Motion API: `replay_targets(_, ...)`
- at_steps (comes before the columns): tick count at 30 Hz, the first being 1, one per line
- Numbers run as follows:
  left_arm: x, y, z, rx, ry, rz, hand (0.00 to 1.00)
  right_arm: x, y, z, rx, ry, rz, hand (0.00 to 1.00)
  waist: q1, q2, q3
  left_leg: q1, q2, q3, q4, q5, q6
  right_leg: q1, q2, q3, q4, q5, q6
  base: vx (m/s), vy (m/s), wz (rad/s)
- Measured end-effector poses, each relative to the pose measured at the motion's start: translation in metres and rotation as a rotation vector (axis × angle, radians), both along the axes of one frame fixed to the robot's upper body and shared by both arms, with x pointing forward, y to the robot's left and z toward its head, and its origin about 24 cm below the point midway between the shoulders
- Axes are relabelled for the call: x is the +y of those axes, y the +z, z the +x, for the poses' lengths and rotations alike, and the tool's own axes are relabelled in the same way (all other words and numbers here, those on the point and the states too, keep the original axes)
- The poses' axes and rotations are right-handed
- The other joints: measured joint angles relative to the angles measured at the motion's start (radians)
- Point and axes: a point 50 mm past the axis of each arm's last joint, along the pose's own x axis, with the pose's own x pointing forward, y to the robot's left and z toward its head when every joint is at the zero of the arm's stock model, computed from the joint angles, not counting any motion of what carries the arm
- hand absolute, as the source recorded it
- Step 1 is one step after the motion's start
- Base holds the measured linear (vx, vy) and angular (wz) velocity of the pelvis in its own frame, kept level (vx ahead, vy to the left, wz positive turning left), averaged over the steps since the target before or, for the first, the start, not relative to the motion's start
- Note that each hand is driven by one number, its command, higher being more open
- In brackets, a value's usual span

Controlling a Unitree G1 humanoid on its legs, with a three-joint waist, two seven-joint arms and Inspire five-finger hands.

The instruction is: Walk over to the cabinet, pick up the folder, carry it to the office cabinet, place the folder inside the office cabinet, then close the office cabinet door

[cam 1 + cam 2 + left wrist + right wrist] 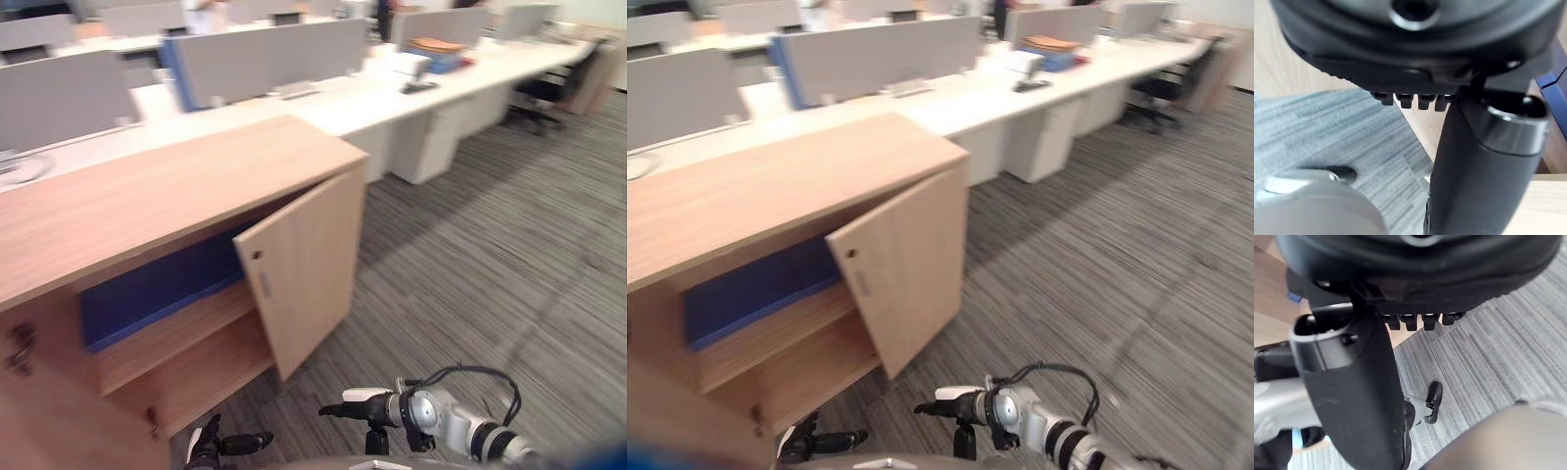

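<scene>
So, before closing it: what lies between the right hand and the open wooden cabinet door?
Bare grey striped carpet, seen in the left eye view, separates the dark right hand from the light wooden door.

In the cabinet point(147, 196) at left, the upper shelf point(186, 328) bears a blue folder point(157, 289), lying flat behind the half-open door point(309, 264). The cabinet stands on grey carpet point(490, 255). A far white desk point(392, 103) carries a stack point(436, 49).
</scene>
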Motion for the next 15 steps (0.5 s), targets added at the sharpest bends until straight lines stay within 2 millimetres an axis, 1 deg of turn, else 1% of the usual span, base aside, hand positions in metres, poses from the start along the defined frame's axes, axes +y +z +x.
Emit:
replay_targets(1, -0.004, 0.001, 0.006, -0.002, -0.085, 0.020, 1.00, -0.007, -0.008, -0.002, 0.036, -0.115, -0.020, 1.00, 0.001, 0.005, 0.007, -0.014, -0.009, -0.063, 0.004, 0.002, 0.003, -0.019, 0.018, 0.082, 0.023, -0.031, 0.046, 0.02, -0.007, 2.62)
replay_targets(2, -0.007, 0.003, 0.013, -0.016, -0.147, 0.028, 1.00, -0.018, -0.016, -0.006, 0.077, -0.287, -0.040, 1.00, 0.007, 0.008, 0.010, -0.056, -0.030, -0.147, 0.034, 0.002, 0.004, -0.017, 0.045, 0.207, -0.011, -0.080, 0.114, 0.03, -0.061, 2.07)
replay_targets(3, -0.009, 0.004, 0.017, -0.025, -0.171, 0.031, 1.00, -0.024, -0.019, -0.008, 0.091, -0.391, -0.046, 1.00, 0.008, 0.009, 0.010, -0.080, -0.046, -0.189, 0.054, 0.002, 0.003, -0.010, 0.060, 0.282, -0.043, -0.098, 0.141, 0.01, -0.136, 2.28)
replay_targets(4, -0.012, 0.007, 0.028, -0.045, -0.219, 0.033, 1.00, -0.038, -0.024, -0.011, 0.099, -0.604, -0.055, 1.00, 0.006, 0.004, 0.011, -0.121, -0.084, -0.269, 0.087, 0.001, 0.001, 0.022, 0.081, 0.450, -0.126, -0.124, 0.184, 0.00, -0.247, 2.14)
replay_targets(5, -0.016, 0.010, 0.038, -0.071, -0.250, 0.034, 1.00, -0.048, -0.026, -0.015, 0.086, -0.765, -0.067, 1.00, 0.005, -0.003, 0.012, -0.148, -0.112, -0.328, 0.110, -0.002, -0.003, 0.058, 0.095, 0.591, -0.195, -0.136, 0.198, -0.02, -0.273, 2.02)
replay_targets(6, -0.018, 0.012, 0.042, -0.084, -0.263, 0.036, 1.00, -0.050, -0.026, -0.017, 0.077, -0.820, -0.074, 1.00, 0.003, -0.008, 0.013, -0.156, -0.119, -0.353, 0.120, -0.005, -0.007, 0.074, 0.097, 0.630, -0.220, -0.136, 0.199, -0.05, -0.322, 1.65)
replay_targets(7, -0.020, 0.014, 0.045, -0.102, -0.270, 0.038, 1.00, -0.051, -0.028, -0.021, 0.065, -0.915, -0.081, 1.00, 0.003, -0.010, 0.014, -0.170, -0.119, -0.386, 0.135, -0.012, -0.019, 0.099, 0.091, 0.635, -0.266, -0.130, 0.208, -0.05, -0.348, 1.38)
replay_targets(8, -0.022, 0.014, 0.046, -0.108, -0.264, 0.036, 1.00, -0.047, -0.032, -0.028, 0.087, -1.021, -0.063, 1.00, 0.004, -0.021, 0.011, -0.174, -0.111, -0.429, 0.130, -0.023, -0.035, 0.129, 0.095, 0.598, -0.288, -0.177, 0.268, -0.04, -0.379, 1.26)
replay_targets(9, -0.023, 0.014, 0.046, -0.114, -0.250, 0.028, 1.00, -0.044, -0.033, -0.032, 0.100, -1.069, -0.049, 1.00, 0.008, -0.024, 0.009, -0.172, -0.097, -0.447, 0.115, -0.029, -0.045, 0.141, 0.100, 0.565, -0.304, -0.212, 0.267, -0.06, -0.462, 0.99)
replay_targets(10, -0.019, 0.016, 0.045, -0.137, -0.183, 0.015, 1.00, -0.029, -0.036, -0.038, 0.142, -1.165, 0.007, 1.00, 0.020, -0.051, 0.000, -0.175, -0.048, -0.447, 0.046, -0.033, -0.075, 0.157, 0.101, 0.490, -0.359, -0.298, 0.258, -0.13, -0.506, 1.06)
replay_targets(11, -0.029, 0.014, 0.044, -0.147, -0.084, -0.035, 1.00, -0.029, -0.036, -0.039, 0.150, -1.238, 0.031, 1.00, 0.005, -0.029, 0.000, -0.222, -0.015, -0.445, 0.134, -0.037, -0.109, 0.150, 0.129, 0.402, -0.337, -0.300, 0.242, -0.16, -0.487, 1.09)
replay_targets(12, -0.036, 0.013, 0.043, -0.147, -0.051, -0.066, 1.00, -0.031, -0.036, -0.041, 0.150, -1.257, 0.034, 1.00, 0.003, -0.029, 0.000, -0.236, -0.016, -0.429, 0.180, -0.040, -0.105, 0.154, 0.137, 0.372, -0.331, -0.300, 0.237, -0.14, -0.419, 1.44)
replay_targets(13, -0.043, 0.014, 0.047, -0.165, -0.001, -0.110, 1.00, -0.036, -0.037, -0.043, 0.151, -1.330, 0.054, 1.00, 0.004, -0.033, -0.001, -0.247, -0.010, -0.364, 0.223, -0.020, -0.073, 0.160, 0.152, 0.304, -0.313, -0.313, 0.211, -0.07, -0.371, 1.17)
replay_targets(14, -0.045, 0.015, 0.048, -0.177, 0.018, -0.126, 1.00, -0.039, -0.037, -0.045, 0.154, -1.362, 0.055, 1.00, 0.003, -0.033, -0.002, -0.245, 0.000, -0.316, 0.221, -0.005, -0.040, 0.164, 0.161, 0.270, -0.307, -0.322, 0.197, -0.03, -0.367, 1.82)
replay_targets(15, -0.049, 0.018, 0.055, -0.209, 0.079, -0.153, 1.00, -0.044, -0.038, -0.049, 0.162, -1.438, 0.065, 1.00, -0.016, -0.038, -0.002, -0.277, 0.036, -0.209, 0.171, 0.051, -0.013, 0.175, 0.167, 0.176, -0.309, -0.331, 0.181, 0.00, -0.409, 1.74)
